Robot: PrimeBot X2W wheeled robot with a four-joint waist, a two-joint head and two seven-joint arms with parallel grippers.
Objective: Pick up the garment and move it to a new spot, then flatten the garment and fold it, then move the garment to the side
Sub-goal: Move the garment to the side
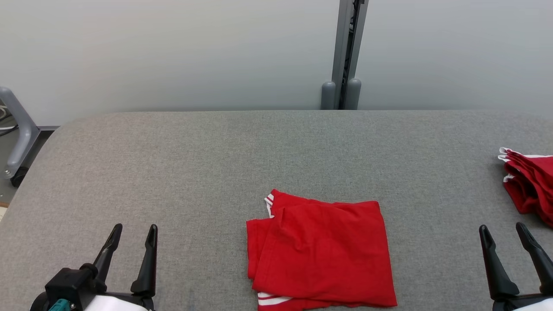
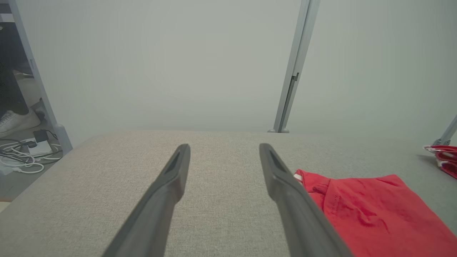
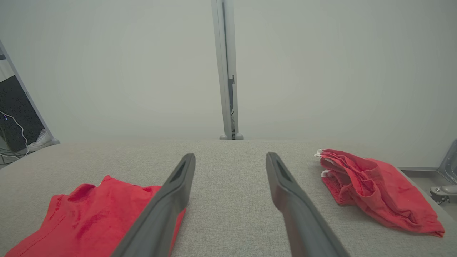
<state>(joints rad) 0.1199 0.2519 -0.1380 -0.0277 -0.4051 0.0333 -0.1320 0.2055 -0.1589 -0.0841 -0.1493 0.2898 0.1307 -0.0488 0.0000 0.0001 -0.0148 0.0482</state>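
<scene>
The red garment (image 1: pixel 322 250) lies in the middle of the gray surface (image 1: pixel 194 164), close to the near edge. It looks folded into a neat square, so I think the job left is to move it to the side. The left pincer (image 1: pixel 135 228) is spread wide and holds nothing. The right pincer (image 1: pixel 502 228) is spread wide too and holds nothing. They sit well apart from the garment, one on each side.

To do this step well, a pincer should come down low at an edge and pinch all the layers at once. If it grabs only the top layer, the fold may fall open. Two pincers, one at each side edge, would likely keep the square flat. Lift a little, go slow, and set it down flat. A pile (image 1: pixel 529 185) of other red clothes lies at the far right, so that may be the spot.

The garment is soft, thin cloth, bright red with white stripes at two corners and a few small wrinkles. The surface is rough woven cloth, so the garment may bunch up if pushed. The pincer fingers (image 2: pixel 173 185) are long, dark, smooth and pointed.
</scene>
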